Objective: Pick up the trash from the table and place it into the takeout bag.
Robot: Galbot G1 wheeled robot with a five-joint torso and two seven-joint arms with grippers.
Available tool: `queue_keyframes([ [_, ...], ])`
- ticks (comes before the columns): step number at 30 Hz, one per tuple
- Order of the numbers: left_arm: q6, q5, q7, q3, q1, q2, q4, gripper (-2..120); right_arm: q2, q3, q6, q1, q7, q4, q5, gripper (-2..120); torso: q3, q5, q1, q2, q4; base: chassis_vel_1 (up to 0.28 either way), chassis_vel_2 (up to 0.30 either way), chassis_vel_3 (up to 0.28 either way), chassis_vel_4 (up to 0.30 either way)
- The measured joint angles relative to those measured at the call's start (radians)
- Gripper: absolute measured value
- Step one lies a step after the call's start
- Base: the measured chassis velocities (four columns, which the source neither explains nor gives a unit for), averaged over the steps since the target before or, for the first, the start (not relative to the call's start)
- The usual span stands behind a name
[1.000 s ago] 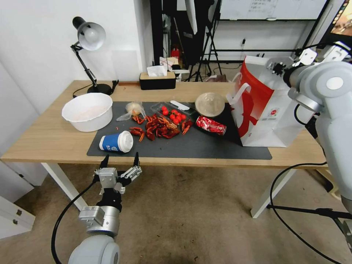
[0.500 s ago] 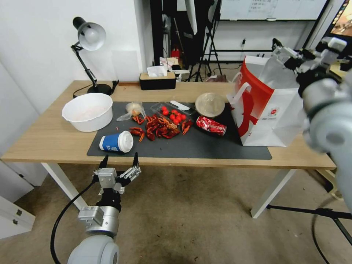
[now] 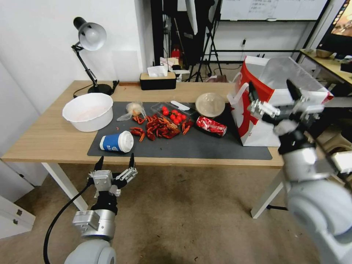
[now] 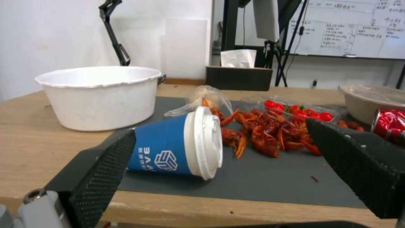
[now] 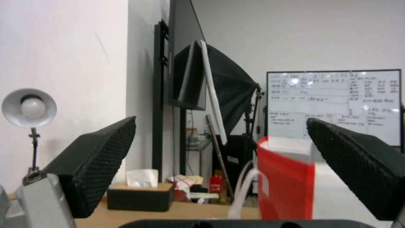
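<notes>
A blue-and-white paper cup (image 3: 116,142) (image 4: 177,148) lies on its side on the dark mat (image 3: 205,146) near the table's (image 3: 51,139) front edge. My left gripper (image 3: 114,160) (image 4: 220,129) hovers open just in front of and above that edge, facing the cup. A crushed red can (image 3: 211,125) (image 4: 390,123), a beige lidded bowl (image 3: 210,104) (image 4: 367,101) and a small clear plastic bag (image 3: 132,109) (image 4: 202,98) rest on the mat. The takeout bag (image 3: 258,134) (image 5: 287,186) stands upright at the right. My right gripper (image 3: 272,90) (image 5: 219,122) is open and empty in front of it.
A white tub (image 3: 88,111) (image 4: 97,95) sits at the table's left. Red crayfish shells (image 3: 157,126) and a tray of cherry tomatoes (image 3: 173,113) lie mid-mat. A desk lamp (image 3: 90,36) and a tissue box (image 3: 157,80) stand along the back edge.
My right arm has swung from above the takeout bag's mouth to in front of the bag, gripper still open. The left gripper has risen slightly.
</notes>
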Motion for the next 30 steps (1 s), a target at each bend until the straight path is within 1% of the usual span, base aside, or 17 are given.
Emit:
queue_keyframes([
  [2,0.0,0.0,0.0,0.0,0.0,0.0,0.001,100,0.027,-0.014,0.039,-0.059,0.006,-0.013,-0.072,100,0.0,0.0002,0.0,0.0,0.0001,0.0,0.0,0.0,0.0],
  [3,0.0,0.0,0.0,0.0,0.0,0.0,0.001,100,0.027,-0.014,0.039,-0.059,0.006,-0.013,-0.072,100,0.0,0.0002,0.0,0.0,0.0001,0.0,0.0,0.0,0.0],
  [7,-0.002,0.0,-0.001,0.005,0.0,0.0,0.009,100,0.085,-0.048,0.091,-0.187,0.041,-0.043,-0.176,100,0.0,0.0,0.0,0.0,-0.0002,0.0,0.0,0.0,0.0],
  [8,-0.002,0.0,-0.001,0.005,0.0,0.0,0.009,100,0.085,-0.048,0.091,-0.187,0.041,-0.043,-0.176,100,0.0,0.0,0.0,0.0,-0.0002,0.0,0.0,0.0,0.0],
  [11,-0.005,0.0,0.0,0.006,-0.002,0.0,0.015,100,0.123,-0.074,0.161,-0.263,0.055,-0.114,-0.243,100,0.0,0.0002,0.0,0.0,0.0001,0.0,0.0,0.0,0.0],
  [12,-0.005,0.0,0.0,0.006,-0.002,0.0,0.015,100,0.123,-0.074,0.161,-0.263,0.055,-0.114,-0.243,100,0.0,0.0002,0.0,0.0,0.0001,0.0,0.0,0.0,0.0],
  [15,-0.007,0.0,0.0,0.006,-0.004,0.001,0.019,100,0.145,-0.104,0.219,-0.323,0.066,-0.18,-0.271,100,0.0,0.0002,0.0,0.0,-0.0001,0.0,0.0,0.0,0.0],
  [16,-0.007,0.0,0.0,0.006,-0.004,0.001,0.019,100,0.145,-0.104,0.219,-0.323,0.066,-0.18,-0.271,100,0.0,0.0002,0.0,0.0,-0.0001,0.0,0.0,0.0,0.0],
  [18,-0.008,0.0,0.0,0.006,-0.007,0.002,0.024,100,0.16,-0.115,0.251,-0.346,0.073,-0.219,-0.286,100,0.0,0.0002,0.0,0.0,-0.0001,0.0,0.0,0.0,0.0],
  [23,-0.008,0.0,0.0,0.007,-0.012,0.001,0.032,100,0.173,-0.122,0.263,-0.341,0.075,-0.26,-0.282,100,0.0,0.0002,0.0,0.0,0.0001,0.0,0.0,0.0,0.0],
  [28,-0.008,0.0,0.001,0.007,-0.014,0.001,0.034,100,0.175,-0.129,0.262,-0.335,0.075,-0.268,-0.272,100,0.0,0.0002,0.0,0.0,0.0,0.0,0.0,0.0,0.0],
  [30,-0.008,0.0,0.001,0.006,-0.015,0.001,0.036,100,0.173,-0.131,0.248,-0.323,0.075,-0.262,-0.26,100,0.0,0.0002,0.0,0.0,0.0001,0.0,0.0,0.0,0.0],
])
